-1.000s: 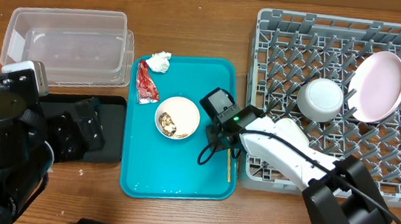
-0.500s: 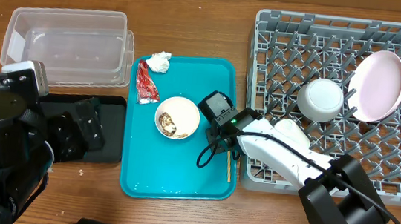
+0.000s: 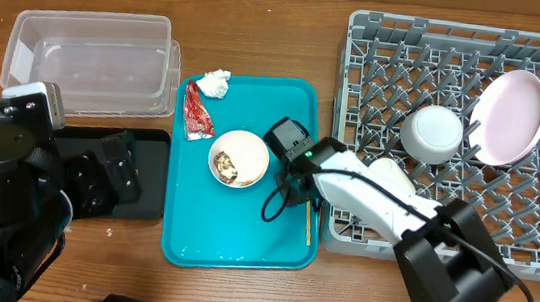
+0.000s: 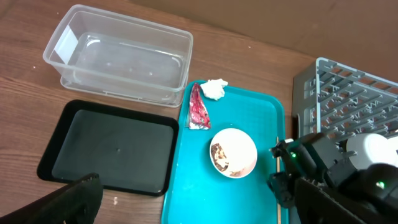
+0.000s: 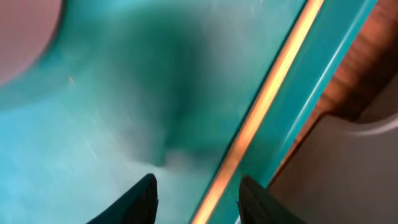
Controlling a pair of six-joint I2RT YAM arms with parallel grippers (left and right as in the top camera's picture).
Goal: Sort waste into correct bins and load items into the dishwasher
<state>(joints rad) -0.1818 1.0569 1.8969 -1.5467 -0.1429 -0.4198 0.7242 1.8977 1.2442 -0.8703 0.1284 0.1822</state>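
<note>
The right tool [image 5: 198, 202] is straddling, half-open and empty, the thin wooden chopstick [image 5: 273, 81] just beneath it, which looks light, stiff, roll-prone and probably best pinched mid-length.

Tabletop [image 3: 263, 30]: brown wood grain, carrying 4 things.
Teal tray [image 3: 232, 227]: flat on the tabletop, near its middle.
Clear tub [image 3: 89, 57]: left of the teal tray, toward the far edge.
Black tray [image 4: 112, 149]: just beside the teal tray's left rim.
Dish rack [image 3: 463, 33]: just right of the teal tray.
</note>
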